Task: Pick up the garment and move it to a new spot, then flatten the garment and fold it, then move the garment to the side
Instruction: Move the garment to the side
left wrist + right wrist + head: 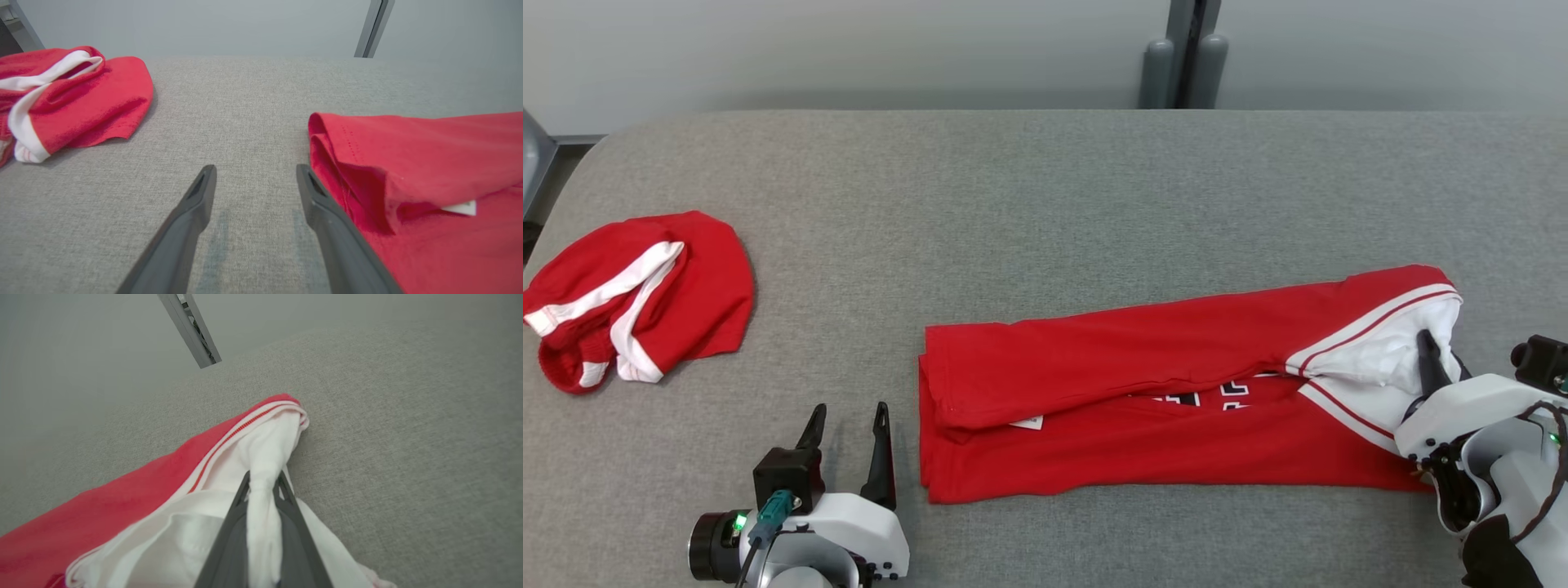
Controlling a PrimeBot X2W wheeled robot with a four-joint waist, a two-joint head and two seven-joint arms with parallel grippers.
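The folded red jersey with white striped sleeves [1143, 384] lies right of centre on the grey fabric desk [1045, 188] — long axis across it, sleeve end pointing to the robot's right. The right tool [263, 477] pinches its white sleeve cloth; the left tool [849, 412] stands spread wide beside the hem.

on our grey fabric tabletop [1013, 204] the long folded red cloth garment [1135, 392] lies across the middle and right, towards our near edge. a crumpled red-and-white cloth bundle [637, 302] lies at the far left, well apart from it. our left hand [849, 408] sits between them, just beside the garment's left end. our right hand [263, 477] is at its right end, pinching a fold.
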